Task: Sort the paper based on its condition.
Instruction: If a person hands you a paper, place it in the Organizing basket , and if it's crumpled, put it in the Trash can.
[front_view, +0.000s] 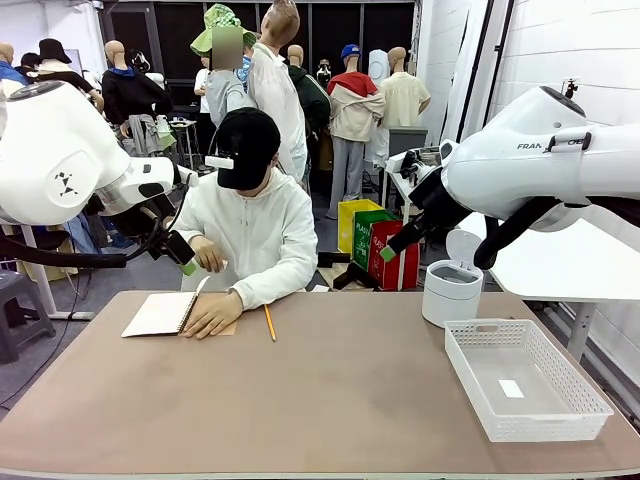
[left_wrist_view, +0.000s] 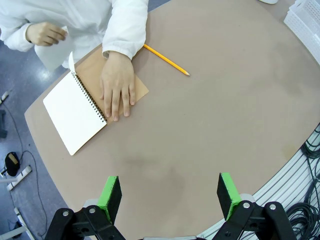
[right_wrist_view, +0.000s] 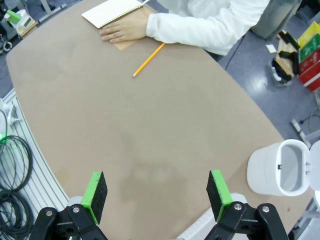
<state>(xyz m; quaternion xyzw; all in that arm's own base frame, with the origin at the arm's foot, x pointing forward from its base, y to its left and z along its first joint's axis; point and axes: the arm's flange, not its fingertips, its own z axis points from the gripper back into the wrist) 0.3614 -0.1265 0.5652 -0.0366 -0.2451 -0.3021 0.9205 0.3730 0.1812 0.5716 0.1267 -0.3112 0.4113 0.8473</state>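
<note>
We hold our left gripper (left_wrist_view: 170, 197) and right gripper (right_wrist_view: 157, 195) released, jaws wide, above the brown table (left_wrist_view: 225, 115). 1 white paper sheet (left_wrist_view: 56, 56) lifts off 1 spiral-bound notebook (left_wrist_view: 75, 112), pinched in the person's hand (left_wrist_view: 45, 34). Around it are 1 yellow pencil (left_wrist_view: 166, 60), 1 white mesh basket (front_view: 548, 425) and 1 white open-lidded bin (right_wrist_view: 262, 172).

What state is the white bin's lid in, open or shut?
Open. The lid stands flipped up behind the white bin, and the right wrist view looks down into its uncovered mouth.
</note>
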